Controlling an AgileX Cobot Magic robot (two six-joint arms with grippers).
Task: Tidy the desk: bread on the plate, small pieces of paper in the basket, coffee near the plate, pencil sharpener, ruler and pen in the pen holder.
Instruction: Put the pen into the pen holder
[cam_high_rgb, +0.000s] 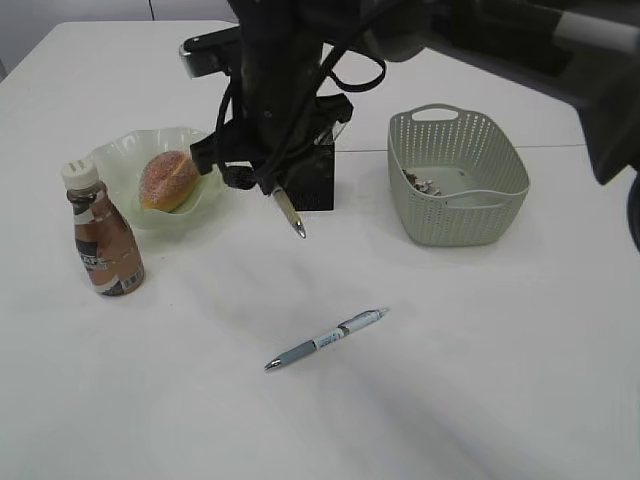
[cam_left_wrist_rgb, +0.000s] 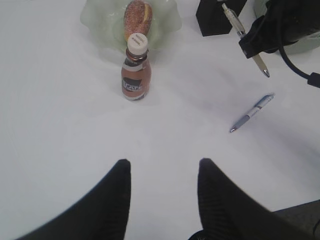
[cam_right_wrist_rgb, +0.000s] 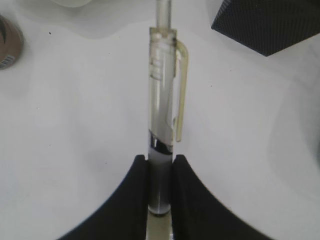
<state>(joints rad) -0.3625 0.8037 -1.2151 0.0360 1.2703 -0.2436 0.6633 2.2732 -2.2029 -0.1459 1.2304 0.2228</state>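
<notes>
Pen, clear-barrelled plastic ballpoint with pale clip (cam_right_wrist_rgb: 162, 110): item in hand. My right claw (cam_right_wrist_rgb: 160, 185) is pinched narrow on its barrel, near the silver band; in the exterior view it hangs tip-down and tilted, just in front of the small black square mesh pen holder (cam_high_rgb: 318, 175), not yet above its opening.

Pen, second, blue-grey ballpoint (cam_high_rgb: 326, 339): lying flat on the white tabletop (cam_high_rgb: 480, 380), well apart from everything else.

Left claw (cam_left_wrist_rgb: 162, 192): jaws parted, nothing between them, over bare tabletop.

Bread, sugar-dusted golden bun (cam_high_rgb: 168, 180): on the pale green ruffled glass plate (cam_high_rgb: 120, 155). Brown plastic coffee bottle with white cap (cam_high_rgb: 103, 232): upright, near the plate. Grey-green perforated basket (cam_high_rgb: 455, 180): small scraps at its bottom.

Handling note, as I judge it: I should lift until the tip clears the holder's rim, centre over the opening, bring the pen nearer upright, lower it inside, then let go. Releasing while tilted risks the tip catching the mesh edge and tipping the pen out.
</notes>
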